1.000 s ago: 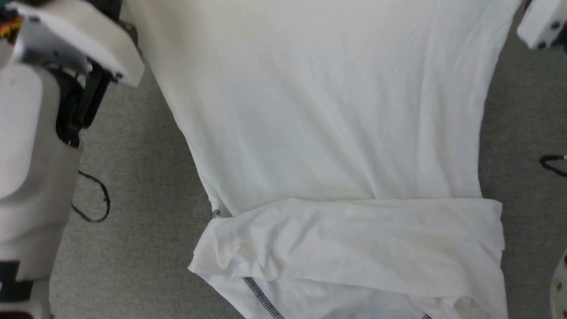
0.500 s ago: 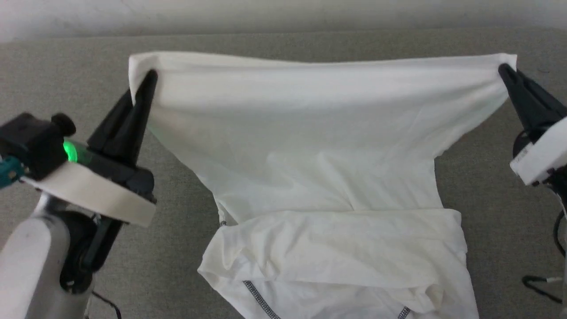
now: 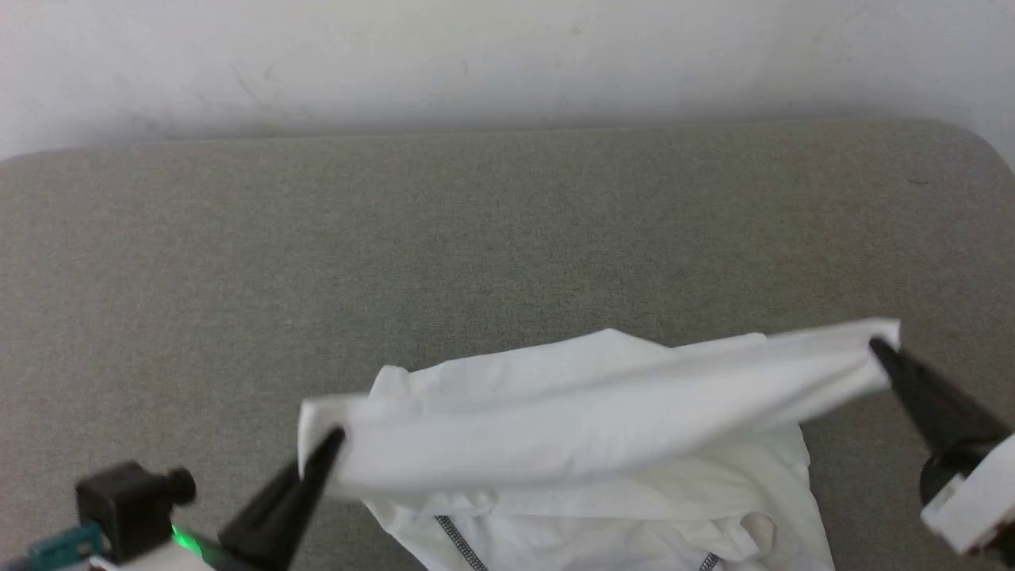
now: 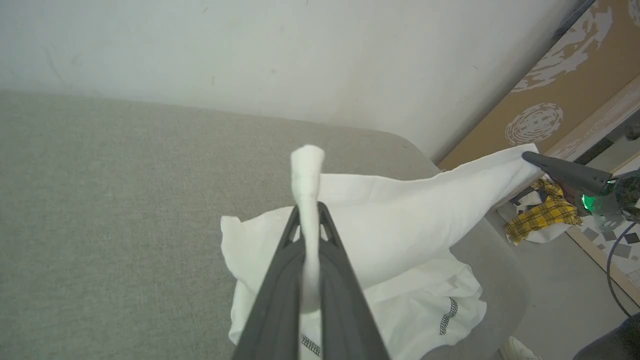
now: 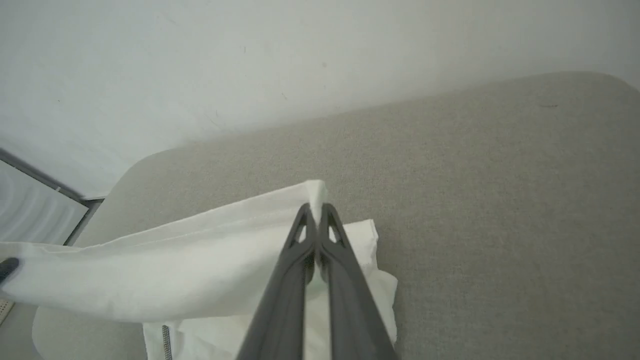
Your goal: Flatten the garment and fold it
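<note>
The left gripper (image 3: 331, 441) and right gripper (image 3: 879, 349), each pinching a corner of the white shirt (image 3: 595, 412), are carrying its edge back over the rest at the grey padded surface's (image 3: 396, 254) near edge, starting the fold.

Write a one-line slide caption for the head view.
The left gripper and right gripper pinch opposite corners of the white stitched shirt, stretched above a grey fabric surface.
</note>
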